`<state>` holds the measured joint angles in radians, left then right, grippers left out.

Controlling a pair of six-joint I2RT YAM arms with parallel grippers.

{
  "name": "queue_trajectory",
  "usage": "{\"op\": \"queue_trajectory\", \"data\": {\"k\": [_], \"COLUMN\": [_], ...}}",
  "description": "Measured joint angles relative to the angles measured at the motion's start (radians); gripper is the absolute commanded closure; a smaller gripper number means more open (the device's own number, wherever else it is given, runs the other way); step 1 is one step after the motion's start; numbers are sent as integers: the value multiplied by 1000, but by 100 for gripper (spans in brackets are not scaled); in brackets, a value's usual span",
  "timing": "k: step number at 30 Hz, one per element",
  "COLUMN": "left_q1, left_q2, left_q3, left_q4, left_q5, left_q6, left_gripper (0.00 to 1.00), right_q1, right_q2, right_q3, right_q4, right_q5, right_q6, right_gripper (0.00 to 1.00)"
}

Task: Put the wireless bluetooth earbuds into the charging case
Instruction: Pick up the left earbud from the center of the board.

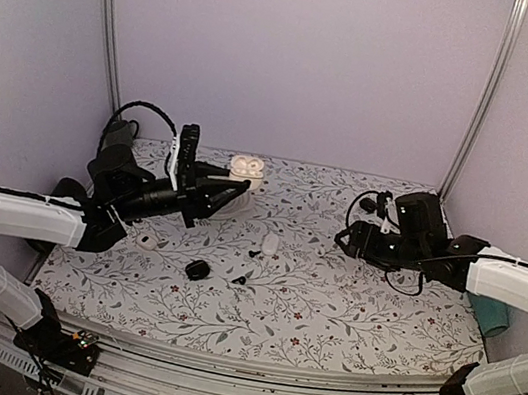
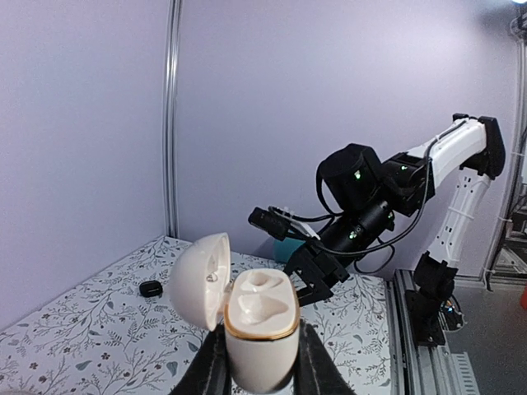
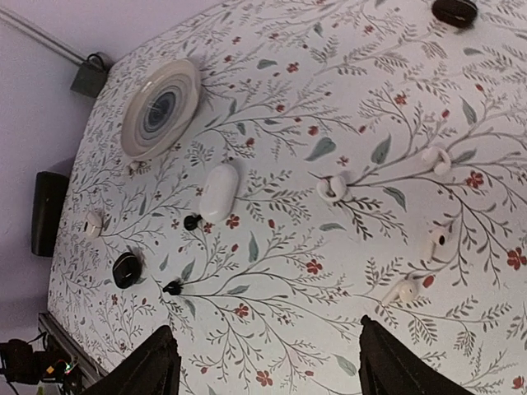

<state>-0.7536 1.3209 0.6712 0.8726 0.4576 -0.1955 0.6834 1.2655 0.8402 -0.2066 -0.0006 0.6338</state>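
case (image 2: 259,333): white, gold rim, upright, lid open, raised off the table (image 2: 49,346)
earbuds (image 3: 436,239): two, glossy white, dark-spotted, lying close together on the table

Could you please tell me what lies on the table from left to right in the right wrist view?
Small white piece, plate, white pod, white ring, lower earbud, upper earbud. Pieces that overlap these are left out.

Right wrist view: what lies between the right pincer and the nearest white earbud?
Nothing: only bare floral cloth separates the right pincer from that earbud, as the right wrist view shows.
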Motion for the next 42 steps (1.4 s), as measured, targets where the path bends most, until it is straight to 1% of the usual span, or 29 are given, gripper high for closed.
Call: {"op": "queue_trajectory", "data": {"k": [2,6,11,19,23,35,42], "left_q1": [0,-1,-1,-1,-1,-1,-1], "left_q2": [-1,-5,-16,-44,-58,-60,-62], "left_q3": [-10,-19,-28,-38,-39,-39,-39], "left_q4": [7,15,23,21,19,-12,-26], "left_q5": [0,1,3,5,3,4,3], "left_q6": [-1,-4,-10,-18,-16,-9,-6], "left_gripper": [100,100,100,100,100,100,100], "right_q1": [-13,-29,-31,-80,-84,-84,-92], "right_q2": [12,103,187,261,291,346,385], "right_q3": [-16,-19,-19,-18,-19,-42,-28], "right_q4": [-45,-111,-142,-124,-103,-1,16], "right_q5": [24,48,59,71,54,-1,-5], "right_q6": [40,111,182,230,251,373,407], "right_gripper": [32,34,37,44,46,47,50]}}
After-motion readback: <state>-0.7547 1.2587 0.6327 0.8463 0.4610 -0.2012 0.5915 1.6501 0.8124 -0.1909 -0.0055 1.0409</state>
